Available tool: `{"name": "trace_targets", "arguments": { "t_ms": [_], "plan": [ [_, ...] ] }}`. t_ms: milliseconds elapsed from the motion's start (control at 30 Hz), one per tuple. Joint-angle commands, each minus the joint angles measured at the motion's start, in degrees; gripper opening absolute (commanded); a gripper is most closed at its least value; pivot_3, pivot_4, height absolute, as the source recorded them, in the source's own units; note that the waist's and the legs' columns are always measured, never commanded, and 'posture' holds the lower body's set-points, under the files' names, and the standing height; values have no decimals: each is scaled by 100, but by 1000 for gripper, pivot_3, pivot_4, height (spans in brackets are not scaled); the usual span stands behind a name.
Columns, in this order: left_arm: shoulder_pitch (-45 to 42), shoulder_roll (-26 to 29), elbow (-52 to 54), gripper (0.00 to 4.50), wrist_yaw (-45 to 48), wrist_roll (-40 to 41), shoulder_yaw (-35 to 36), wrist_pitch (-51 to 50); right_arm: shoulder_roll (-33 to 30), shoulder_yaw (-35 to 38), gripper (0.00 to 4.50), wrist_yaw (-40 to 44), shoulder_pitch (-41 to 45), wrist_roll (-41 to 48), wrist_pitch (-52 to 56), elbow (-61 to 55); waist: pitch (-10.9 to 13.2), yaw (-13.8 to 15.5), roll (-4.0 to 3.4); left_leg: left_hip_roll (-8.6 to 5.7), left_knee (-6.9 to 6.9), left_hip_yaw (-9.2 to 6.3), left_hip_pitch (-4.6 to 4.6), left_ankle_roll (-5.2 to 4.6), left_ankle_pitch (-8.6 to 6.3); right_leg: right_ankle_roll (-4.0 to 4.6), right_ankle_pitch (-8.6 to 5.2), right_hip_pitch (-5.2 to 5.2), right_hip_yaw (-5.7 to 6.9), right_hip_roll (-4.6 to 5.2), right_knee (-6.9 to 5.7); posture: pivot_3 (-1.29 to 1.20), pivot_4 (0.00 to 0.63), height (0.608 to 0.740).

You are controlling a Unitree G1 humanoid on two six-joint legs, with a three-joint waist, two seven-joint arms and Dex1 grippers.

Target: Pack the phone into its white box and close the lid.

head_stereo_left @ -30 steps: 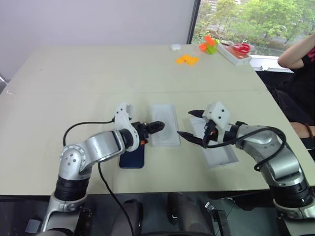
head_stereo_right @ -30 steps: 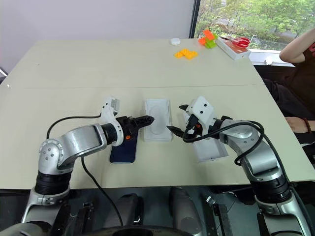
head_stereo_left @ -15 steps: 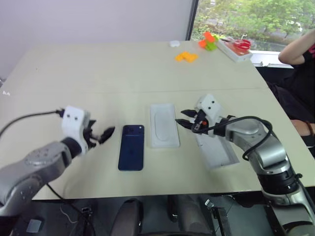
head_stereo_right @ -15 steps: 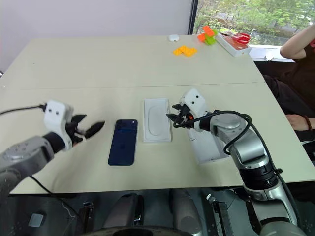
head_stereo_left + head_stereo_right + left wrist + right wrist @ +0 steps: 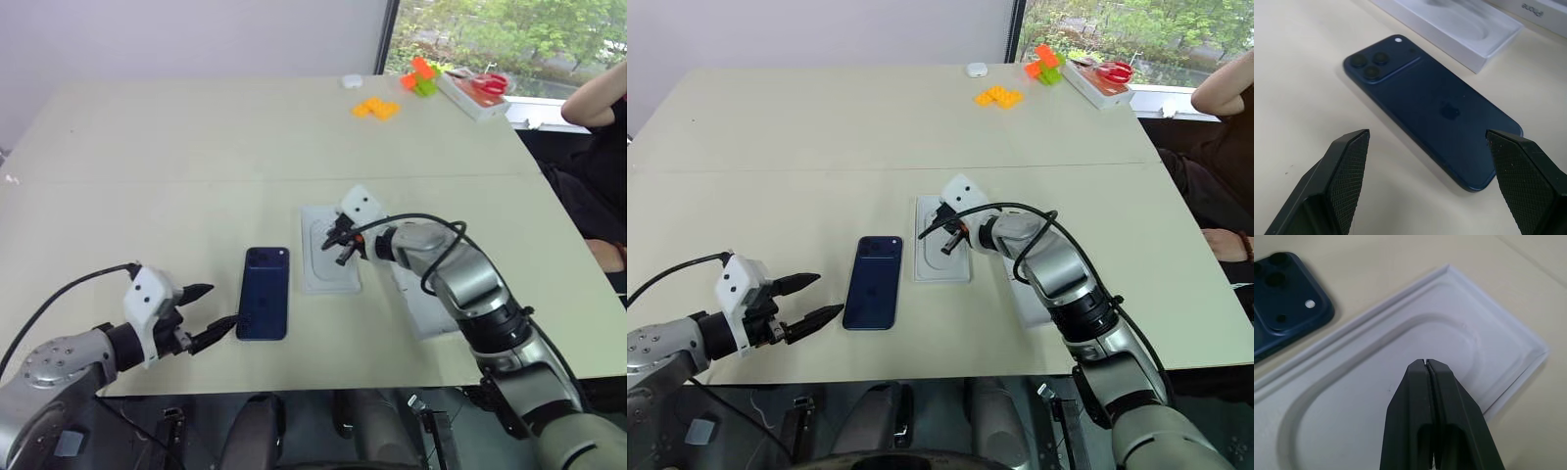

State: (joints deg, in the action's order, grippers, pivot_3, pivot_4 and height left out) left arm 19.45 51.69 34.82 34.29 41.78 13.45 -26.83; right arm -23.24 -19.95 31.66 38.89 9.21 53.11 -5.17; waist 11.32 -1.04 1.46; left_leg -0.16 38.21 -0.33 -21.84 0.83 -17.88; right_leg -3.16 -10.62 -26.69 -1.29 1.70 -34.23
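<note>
One risk is seen: the clenched, empty right claw [image 5: 942, 220] over the box insert [image 5: 941, 262] could push it against the phone [image 5: 871, 282], lying before the released left claw [image 5: 808, 301].

phone [image 5: 265, 305]: flat on the table [image 5: 147, 176], left of the insert
insert [image 5: 328, 250]: just right of the phone, apart from it
lid [image 5: 423, 299]: right of the insert
bricks [image 5: 373, 109]: far side, well behind everything
</note>
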Motion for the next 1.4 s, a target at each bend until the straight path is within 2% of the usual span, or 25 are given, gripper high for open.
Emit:
{"name": "trace_targets", "arguments": {
  "t_ms": [33,233,367,467,633,667,800,900,1000,1200,1400],
  "plan": [
    [-23,-129,200,4016,77,-130,184,24,82,-105,56,48,132,-78,117,47,0,-1,0,1,0,0,0,0,0,0,0,0,1,-1,-2,0,150,740],
    [-71,-309,256,4016,48,-185,170,-191,46,-266,56,136,75,-178,252,79,-2,-9,1,3,0,-5,42,-1,0,1,0,33,-1,-2,-8,0,150,740],
    [-220,-374,192,4016,-134,-67,271,-613,92,-100,56,129,48,-211,-250,-187,-3,-10,1,3,2,-5,45,-1,0,2,1,34,-1,-4,-14,0,150,740],
    [-379,-490,40,4016,-484,283,605,-1175,-91,8,56,387,-59,-105,-655,-727,-2,-9,0,5,2,-5,44,-1,0,-1,4,31,0,-9,-22,0,150,740],
    [-528,-599,-156,4016,-1179,661,954,-2277,-461,-54,56,903,-446,215,-678,-1803,-4,-15,4,9,2,-19,46,-5,-2,-4,5,28,3,-9,-29,0,150,740],
    [-560,-601,-179,4258,-1247,711,975,-2442,-508,-95,19,959,-496,225,-700,-1917,-5,-12,4,9,2,-19,46,-5,-2,-4,5,28,3,-9,-30,0,150,740],
    [-926,-806,-462,4258,-1708,1937,1366,-3453,-959,-474,19,1467,-810,282,-811,-2631,-9,13,11,6,12,-21,47,-4,-1,-4,5,30,4,-5,-40,0,150,740],
    [-1270,-628,-774,4258,-1977,2620,1271,-4332,-970,-574,19,1492,-764,272,-683,-2650,-9,3,12,5,28,-23,54,-4,-1,-4,4,32,5,-6,-64,0,150,740],
    [-1679,-701,-1139,4258,-2312,3303,1203,-4809,-925,-787,19,1558,-676,242,-527,-2620,-9,-14,11,6,70,-25,54,-4,-1,-2,0,36,4,-11,-97,0,150,740],
    [-2042,-666,-1227,4258,-2728,3834,957,-5076,-632,-1254,19,1394,-409,33,-201,-2302,-10,-13,12,7,92,-26,62,-3,-1,29,-1,46,3,-16,-111,0,150,740],
    [-2139,-698,-1338,4258,-3110,4143,825,-5029,-406,-1654,19,1199,-162,-227,156,-1866,-10,4,13,2,92,-26,56,1,2,18,8,40,0,-7,-111,0,150,740]
  ]
}}
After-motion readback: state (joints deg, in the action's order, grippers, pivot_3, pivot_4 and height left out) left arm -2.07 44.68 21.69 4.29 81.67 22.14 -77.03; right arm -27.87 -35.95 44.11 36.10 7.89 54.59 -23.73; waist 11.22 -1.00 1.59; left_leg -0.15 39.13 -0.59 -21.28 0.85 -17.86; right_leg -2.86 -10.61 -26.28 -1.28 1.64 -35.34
